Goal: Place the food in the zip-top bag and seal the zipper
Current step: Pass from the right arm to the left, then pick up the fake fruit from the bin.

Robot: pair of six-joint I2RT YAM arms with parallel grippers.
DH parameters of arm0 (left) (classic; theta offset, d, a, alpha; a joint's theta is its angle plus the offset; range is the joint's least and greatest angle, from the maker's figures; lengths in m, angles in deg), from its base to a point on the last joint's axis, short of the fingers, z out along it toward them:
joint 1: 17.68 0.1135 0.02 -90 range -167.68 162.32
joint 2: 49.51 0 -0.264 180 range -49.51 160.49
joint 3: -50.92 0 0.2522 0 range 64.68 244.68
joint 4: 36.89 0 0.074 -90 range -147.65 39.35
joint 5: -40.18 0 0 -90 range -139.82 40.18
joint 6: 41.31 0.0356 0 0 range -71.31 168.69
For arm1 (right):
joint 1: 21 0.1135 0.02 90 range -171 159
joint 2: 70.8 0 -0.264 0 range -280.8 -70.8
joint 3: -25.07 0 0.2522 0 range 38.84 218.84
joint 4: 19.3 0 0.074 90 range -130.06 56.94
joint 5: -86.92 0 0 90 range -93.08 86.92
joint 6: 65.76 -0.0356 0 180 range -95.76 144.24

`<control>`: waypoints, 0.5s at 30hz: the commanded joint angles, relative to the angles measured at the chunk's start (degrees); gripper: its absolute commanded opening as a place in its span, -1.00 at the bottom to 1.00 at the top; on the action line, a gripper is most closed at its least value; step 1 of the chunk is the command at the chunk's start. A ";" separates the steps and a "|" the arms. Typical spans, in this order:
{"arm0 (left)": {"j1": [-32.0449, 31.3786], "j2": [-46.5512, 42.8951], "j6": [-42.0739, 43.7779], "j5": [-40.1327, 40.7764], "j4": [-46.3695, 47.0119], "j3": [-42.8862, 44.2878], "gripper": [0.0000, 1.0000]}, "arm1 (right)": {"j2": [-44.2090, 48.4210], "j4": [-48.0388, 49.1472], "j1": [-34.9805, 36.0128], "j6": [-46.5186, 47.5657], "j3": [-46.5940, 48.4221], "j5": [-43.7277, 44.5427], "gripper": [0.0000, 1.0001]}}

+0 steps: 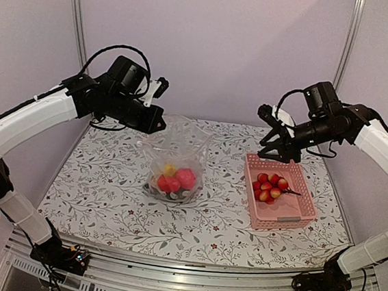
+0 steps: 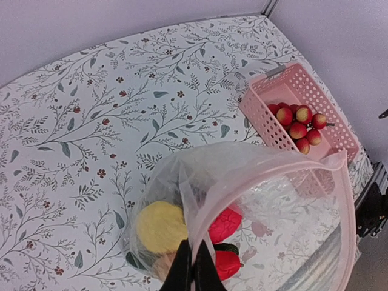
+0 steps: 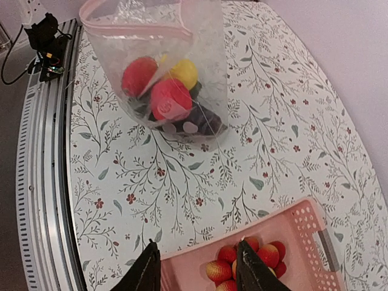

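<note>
Left of the pink basket point(image 1: 290, 220), the clear zip-top bag point(image 1: 180, 147) stands on the flowered table point(image 1: 100, 191). The left gripper point(image 2: 193, 270) holds it up with its fingers pressed together on the film at the mouth edge, so that the pinkish zipper point(image 3: 136, 27) hangs open in a loop, and a yellow piece point(image 2: 160, 225), red pieces point(image 3: 170, 100) and a dark green one point(image 3: 206, 121) lie at the bottom of the bag. The right gripper point(image 3: 197, 267) hovers well above the height of the basket with its jaws apart and nothing between them, and the cherry tomatoes point(image 1: 269, 186) lie in the far half of the basket.
</note>
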 commanded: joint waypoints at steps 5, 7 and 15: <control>-0.33 -0.93 -0.04 0.58 1.99 -1.07 -1.00 | 4.55 -1.71 -21.73 2.13 -14.75 -7.94 -0.16; -0.36 -1.01 -0.16 0.58 2.06 -1.15 -1.00 | 4.88 -0.91 -25.62 2.89 -17.65 -6.97 -0.18; -0.36 -1.39 -0.19 0.58 2.69 -1.52 -1.00 | 1.38 3.94 -37.13 3.42 -24.43 -1.74 -0.28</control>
